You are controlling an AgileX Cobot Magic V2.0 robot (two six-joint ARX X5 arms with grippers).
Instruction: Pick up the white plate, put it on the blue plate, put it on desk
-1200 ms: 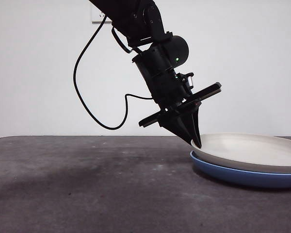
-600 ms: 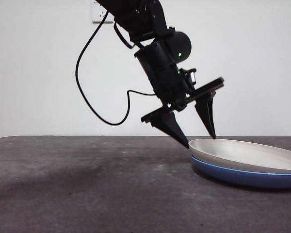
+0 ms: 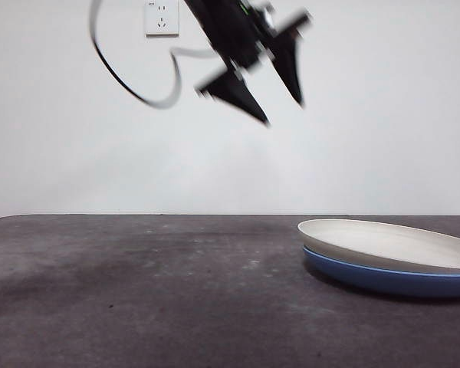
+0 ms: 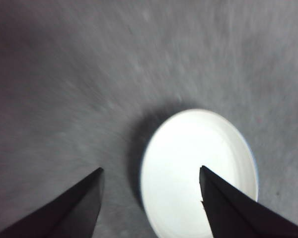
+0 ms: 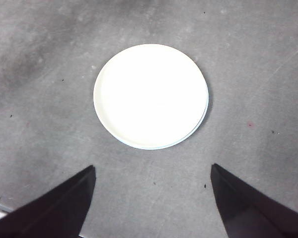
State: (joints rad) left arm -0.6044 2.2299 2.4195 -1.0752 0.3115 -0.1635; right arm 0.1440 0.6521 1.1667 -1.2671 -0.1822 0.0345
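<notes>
Left gripper (image 3: 280,96) released rim, rose high above desk (image 3: 138,291), jaws wide apart, empty. White plate (image 3: 391,245) sat nested on blue plate (image 3: 383,280); stacking looked done. Right gripper (image 5: 151,198) open, empty, waiting high.

The dark mottled desk (image 3: 138,291) bears the blue plate (image 3: 383,280) at its right.

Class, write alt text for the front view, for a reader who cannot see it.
A white plate sits stacked on a blue plate at the right of a dark desk. High above, blurred, the left claw hangs open and empty before a white wall with a socket.
</notes>
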